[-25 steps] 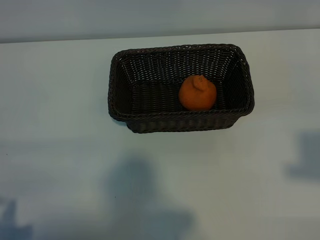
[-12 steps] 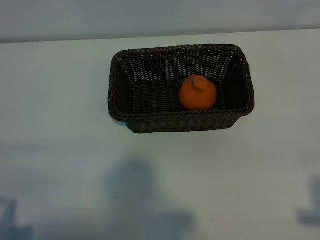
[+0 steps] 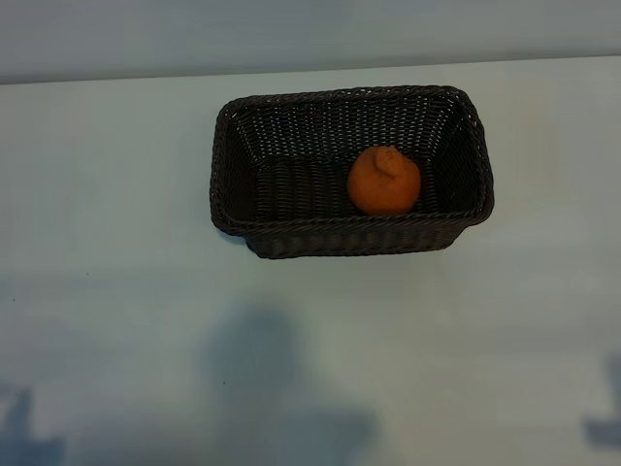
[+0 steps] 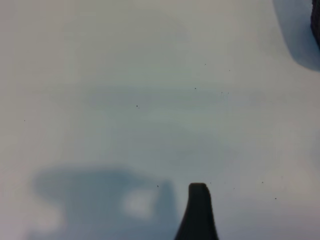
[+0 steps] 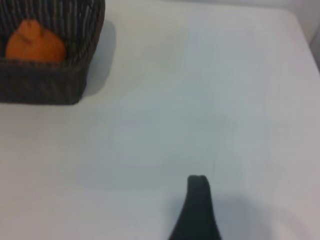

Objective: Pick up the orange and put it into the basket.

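Note:
The orange [image 3: 383, 181] lies inside the dark woven basket [image 3: 238, 146], right of the basket's middle, knob up. It rests free, with nothing touching it. The right wrist view shows the orange [image 5: 35, 44] behind the basket's wall [image 5: 42, 82], far from that arm. Of my right gripper only one dark finger [image 5: 196, 210] shows, over bare table with nothing against it. One dark finger [image 4: 198, 212] of my left gripper likewise hangs over bare table, empty. Neither arm appears in the exterior view.
The basket stands toward the back of a pale table [image 3: 116, 291], whose far edge [image 3: 97, 81] runs just behind it. Arm shadows fall on the table at the near corners [image 3: 606, 427]. A dark edge [image 4: 316, 25] shows in the corner of the left wrist view.
The shadow at the table's right side has slid toward the near edge and shrunk. The orange and basket have not moved.

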`<state>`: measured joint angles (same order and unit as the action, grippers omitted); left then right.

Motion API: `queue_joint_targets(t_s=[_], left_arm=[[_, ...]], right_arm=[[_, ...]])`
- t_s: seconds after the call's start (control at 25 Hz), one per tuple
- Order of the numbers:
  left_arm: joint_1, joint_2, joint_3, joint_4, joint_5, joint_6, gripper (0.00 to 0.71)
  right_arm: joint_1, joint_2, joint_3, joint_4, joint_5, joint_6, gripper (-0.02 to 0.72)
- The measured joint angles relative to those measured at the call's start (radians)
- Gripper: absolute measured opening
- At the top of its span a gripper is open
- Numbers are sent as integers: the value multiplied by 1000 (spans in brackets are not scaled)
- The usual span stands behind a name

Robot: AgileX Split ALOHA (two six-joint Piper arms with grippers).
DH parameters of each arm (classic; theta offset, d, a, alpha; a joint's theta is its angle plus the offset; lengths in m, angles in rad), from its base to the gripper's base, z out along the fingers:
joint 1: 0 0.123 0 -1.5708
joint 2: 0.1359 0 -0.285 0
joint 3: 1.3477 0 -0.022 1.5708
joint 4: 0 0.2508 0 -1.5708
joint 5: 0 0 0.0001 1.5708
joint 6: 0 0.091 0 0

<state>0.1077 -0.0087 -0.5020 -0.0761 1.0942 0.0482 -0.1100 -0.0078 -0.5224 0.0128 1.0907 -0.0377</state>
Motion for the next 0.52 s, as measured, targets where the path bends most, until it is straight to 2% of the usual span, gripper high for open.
queue_joint_targets(t_s=[0.52], left_arm=[[0, 0, 0, 0, 0, 0, 592]], right_arm=[[0, 0, 34, -3, -20, 0, 560]])
